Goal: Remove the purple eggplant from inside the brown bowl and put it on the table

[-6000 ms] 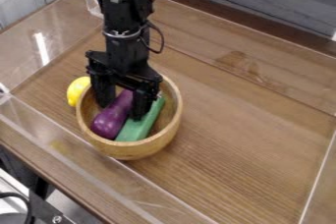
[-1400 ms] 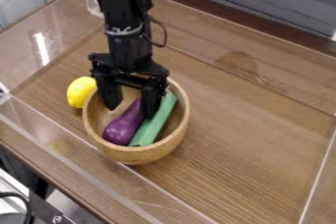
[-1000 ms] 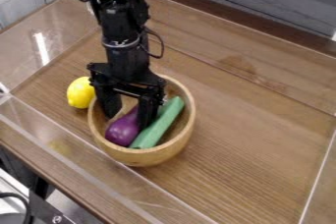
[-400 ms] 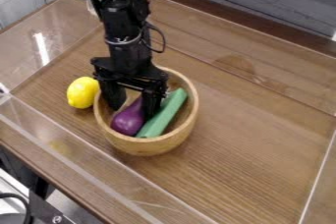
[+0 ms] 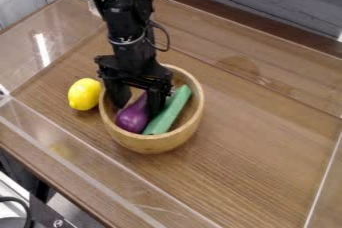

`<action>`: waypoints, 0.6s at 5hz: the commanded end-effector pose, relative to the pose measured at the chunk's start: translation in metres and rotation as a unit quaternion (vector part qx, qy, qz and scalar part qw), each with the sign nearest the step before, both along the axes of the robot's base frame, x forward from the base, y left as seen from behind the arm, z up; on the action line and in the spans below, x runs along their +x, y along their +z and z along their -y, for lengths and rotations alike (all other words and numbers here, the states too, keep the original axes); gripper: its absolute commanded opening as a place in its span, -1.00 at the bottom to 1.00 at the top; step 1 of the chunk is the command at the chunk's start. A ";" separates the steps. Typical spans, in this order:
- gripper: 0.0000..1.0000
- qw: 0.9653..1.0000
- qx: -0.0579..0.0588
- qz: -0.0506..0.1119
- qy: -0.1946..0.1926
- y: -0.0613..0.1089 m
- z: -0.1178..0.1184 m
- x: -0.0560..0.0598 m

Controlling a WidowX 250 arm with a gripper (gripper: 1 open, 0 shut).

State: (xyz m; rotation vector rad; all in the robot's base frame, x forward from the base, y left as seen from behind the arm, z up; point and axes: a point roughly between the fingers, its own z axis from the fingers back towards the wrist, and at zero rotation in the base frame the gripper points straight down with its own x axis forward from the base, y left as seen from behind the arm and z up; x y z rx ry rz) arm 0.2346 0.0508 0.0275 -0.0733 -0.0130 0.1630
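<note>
A: Hand (image 5: 136, 94) state? Start there.

B: Jaws spread wide, pointing straight down into the brown bowl (image 5: 156, 144). Nothing held. The two dark fingers (image 5: 112, 93) straddle the upper end of the purple eggplant (image 5: 132, 114), one on each side of it; whether either finger touches it I cannot tell from this view.

A: Where does the eggplant lie relative to the bowl?

B: Inside it, on the side nearer the yellow lemon (image 5: 86, 94). Long axis runs from the bowl's far rim toward its near rim, fat rounded end low and nearest the camera, narrow end up under the hand. So the eggplant sits directly beneath the open jaws and extends out from them toward the near rim.

A: Anything crowding it?

B: Flat green block (image 5: 170, 111), also in the bowl, lying just beside the eggplant on the side away from the lemon, roughly parallel. One finger comes down about between the two. The lemon sits outside the bowl, just beside its rim, on the counter (image 5: 254, 102).

A: Arm pose?

B: Black arm comes in from the far side of the bowl, wrist vertical over the bowl.

A: Judgement on step?

B: Pre-grasp. Jaws look set across the short axis, which suits closing on the narrow end. Risk: nudging the block
</note>
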 end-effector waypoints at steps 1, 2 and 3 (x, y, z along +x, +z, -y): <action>1.00 0.999 -0.010 -0.044 -0.003 -0.035 0.007 -0.016; 1.00 0.999 -0.011 -0.047 -0.003 -0.040 0.009 -0.019; 1.00 0.999 -0.012 -0.052 -0.003 -0.044 0.012 -0.025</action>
